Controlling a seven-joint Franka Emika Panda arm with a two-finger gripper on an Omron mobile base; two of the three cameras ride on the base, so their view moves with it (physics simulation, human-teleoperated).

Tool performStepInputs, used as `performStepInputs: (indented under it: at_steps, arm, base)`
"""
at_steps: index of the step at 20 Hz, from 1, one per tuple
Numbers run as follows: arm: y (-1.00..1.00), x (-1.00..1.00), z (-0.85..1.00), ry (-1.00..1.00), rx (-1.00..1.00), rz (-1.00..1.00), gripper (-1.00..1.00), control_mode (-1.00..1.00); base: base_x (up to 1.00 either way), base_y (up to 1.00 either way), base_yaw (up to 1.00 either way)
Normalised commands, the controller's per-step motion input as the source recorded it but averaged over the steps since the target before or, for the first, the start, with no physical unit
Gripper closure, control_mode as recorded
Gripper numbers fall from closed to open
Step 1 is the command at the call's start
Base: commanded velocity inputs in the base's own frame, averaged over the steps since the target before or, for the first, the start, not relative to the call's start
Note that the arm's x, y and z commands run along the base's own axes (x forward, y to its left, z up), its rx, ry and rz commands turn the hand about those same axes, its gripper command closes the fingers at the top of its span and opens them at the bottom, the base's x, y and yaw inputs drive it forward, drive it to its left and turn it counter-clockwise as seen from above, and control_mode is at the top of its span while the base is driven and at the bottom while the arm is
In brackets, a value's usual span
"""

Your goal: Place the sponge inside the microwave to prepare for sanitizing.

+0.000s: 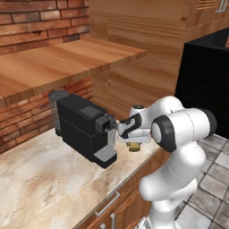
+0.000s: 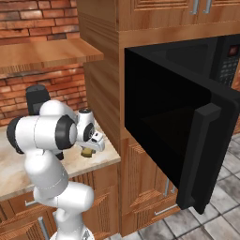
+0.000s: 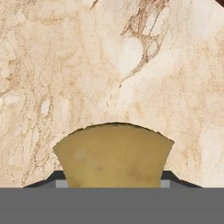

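Sponge (image 3: 113, 155) lodged between gripper (image 3: 113, 181) fingertips, jaws narrowed against both sides, low over counter (image 3: 109, 65), well left of open microwave (image 2: 178, 117).

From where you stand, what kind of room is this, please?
Most likely a home kitchen: a built-in microwave with its door open, a coffee machine on a marble counter, and wooden cabinets below.
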Motion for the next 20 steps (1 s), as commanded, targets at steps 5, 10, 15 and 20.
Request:
performStepInputs:
  at_steps: [5,10,15,20]
  arm:
    - [-0.04,-0.50,0.53,0.00,0.01,0.00,1.00,-1.00]
    - [0.00,-0.86,0.95,0.00,0.00,0.00,1.00,-1.00]
    - [0.00,-0.90,1.00,0.03,0.00,0.00,1.00,-1.00]
    - [-0.06,-0.93,0.92,0.06,0.00,0.00,1.00,-1.00]
  base:
    - [0.00,0.00,0.00]
    - [0.00,0.00,0.00]
    - [0.00,0.00,0.00]
    - [0.00,0.00,0.00]
